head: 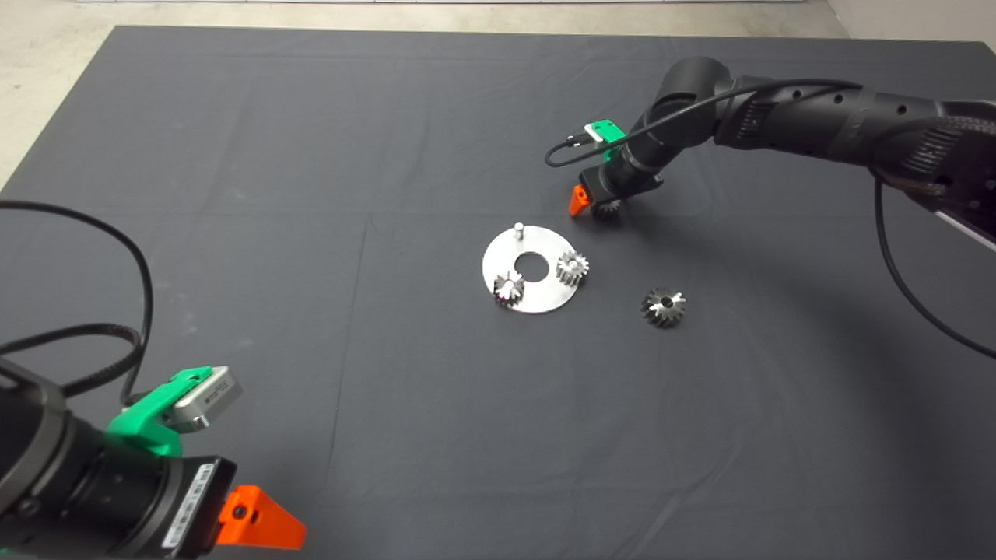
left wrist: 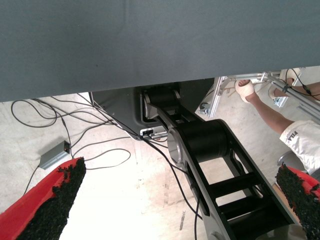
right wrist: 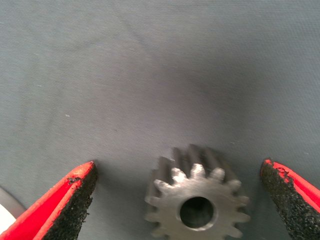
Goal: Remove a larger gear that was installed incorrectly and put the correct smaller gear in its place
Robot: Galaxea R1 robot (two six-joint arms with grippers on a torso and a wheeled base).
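The smaller gear, dull dark grey with a dark centre hole, lies flat on the mat behind and to the right of the round silver plate. My right gripper is down over it, open. In the right wrist view the gear sits between the two spread fingers without touching either. The larger gear, with long pointed teeth, lies on the mat to the right of the plate. The plate has a bare peg at its far edge. My left gripper is parked open at the lower left.
Two bright small gears sit on the plate beside its centre hole. The left wrist view shows the floor beyond the mat with cables, the robot's base and a person's arm.
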